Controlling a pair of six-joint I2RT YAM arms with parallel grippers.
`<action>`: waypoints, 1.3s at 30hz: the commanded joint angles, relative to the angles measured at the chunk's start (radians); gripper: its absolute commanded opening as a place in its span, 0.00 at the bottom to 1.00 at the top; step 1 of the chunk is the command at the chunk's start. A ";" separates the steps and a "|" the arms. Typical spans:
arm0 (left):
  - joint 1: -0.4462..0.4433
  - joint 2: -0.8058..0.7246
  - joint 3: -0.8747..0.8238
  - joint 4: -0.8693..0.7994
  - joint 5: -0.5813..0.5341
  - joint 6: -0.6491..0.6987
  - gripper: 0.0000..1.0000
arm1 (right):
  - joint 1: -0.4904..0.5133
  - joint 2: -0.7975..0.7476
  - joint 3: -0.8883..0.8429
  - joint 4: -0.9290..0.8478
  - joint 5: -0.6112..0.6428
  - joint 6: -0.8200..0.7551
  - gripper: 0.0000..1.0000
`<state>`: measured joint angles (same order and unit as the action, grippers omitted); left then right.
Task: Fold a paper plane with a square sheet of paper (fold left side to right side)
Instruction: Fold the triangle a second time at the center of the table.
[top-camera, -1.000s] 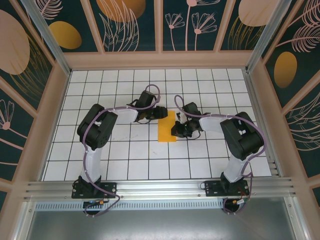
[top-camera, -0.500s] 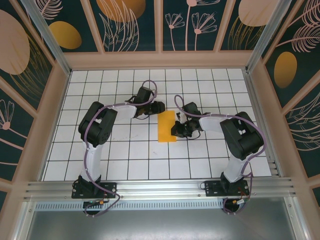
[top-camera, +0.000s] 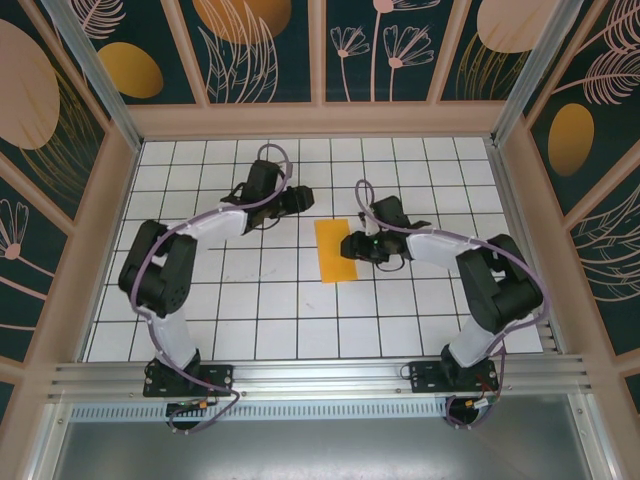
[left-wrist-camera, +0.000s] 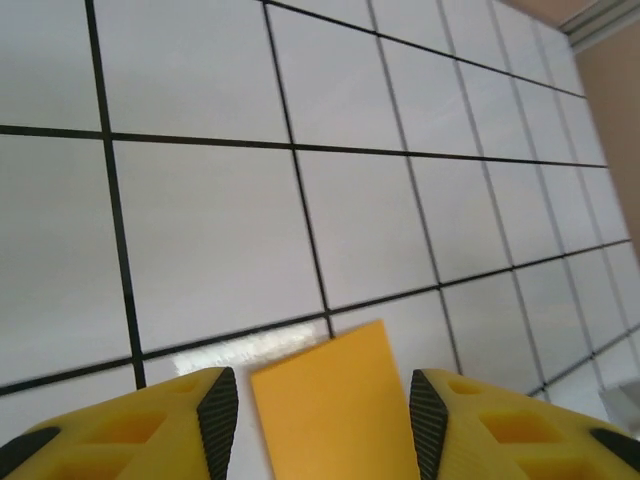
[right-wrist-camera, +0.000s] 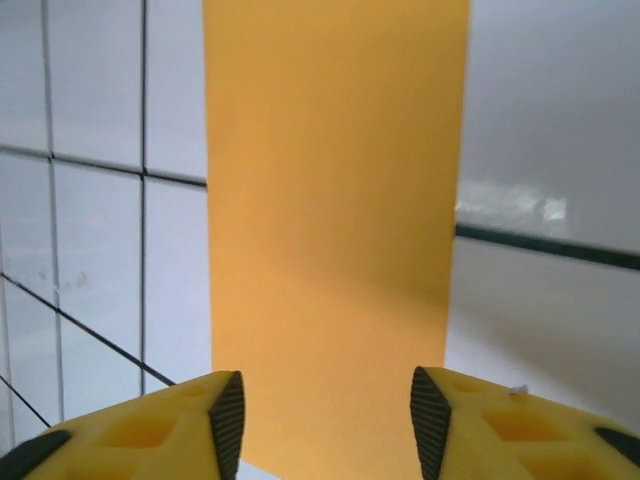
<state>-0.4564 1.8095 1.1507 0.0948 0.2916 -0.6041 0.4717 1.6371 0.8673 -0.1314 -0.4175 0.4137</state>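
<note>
The orange sheet of paper (top-camera: 335, 250) lies flat on the white tiled table (top-camera: 420, 300) as a narrow rectangle about one tile wide, with no pointed paper plane shape to it. My left gripper (top-camera: 300, 198) hovers open up and to the left of it. In the left wrist view a corner of the sheet (left-wrist-camera: 335, 410) shows on the table between the open yellow fingers (left-wrist-camera: 218, 420). My right gripper (top-camera: 352, 246) stands open at the sheet's right edge. In the right wrist view the sheet (right-wrist-camera: 335, 200) stretches away between the spread pads (right-wrist-camera: 228, 415), which do not touch it.
Wooden walls with patterned panels (top-camera: 300, 115) enclose the table on three sides. An aluminium rail (top-camera: 320, 375) runs along the near edge by the arm bases. White tiles lie bare to the left, right and front of the sheet.
My right gripper has opened and shifted slightly up along the sheet's right edge. My left arm has swung back and to the left, away from the sheet. The sheet stays flat.
</note>
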 joint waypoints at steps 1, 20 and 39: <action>-0.013 -0.040 -0.118 0.075 0.113 -0.033 0.48 | -0.070 -0.055 0.007 0.019 0.023 -0.028 0.57; -0.130 0.141 -0.145 0.145 0.131 -0.102 0.42 | -0.146 -0.028 -0.045 0.051 -0.055 -0.006 0.62; -0.139 0.140 -0.169 0.078 0.073 -0.070 0.37 | -0.104 0.108 0.038 -0.055 -0.147 0.011 0.50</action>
<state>-0.5896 1.9301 0.9848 0.2142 0.3935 -0.6964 0.3542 1.7229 0.8749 -0.1406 -0.5514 0.4133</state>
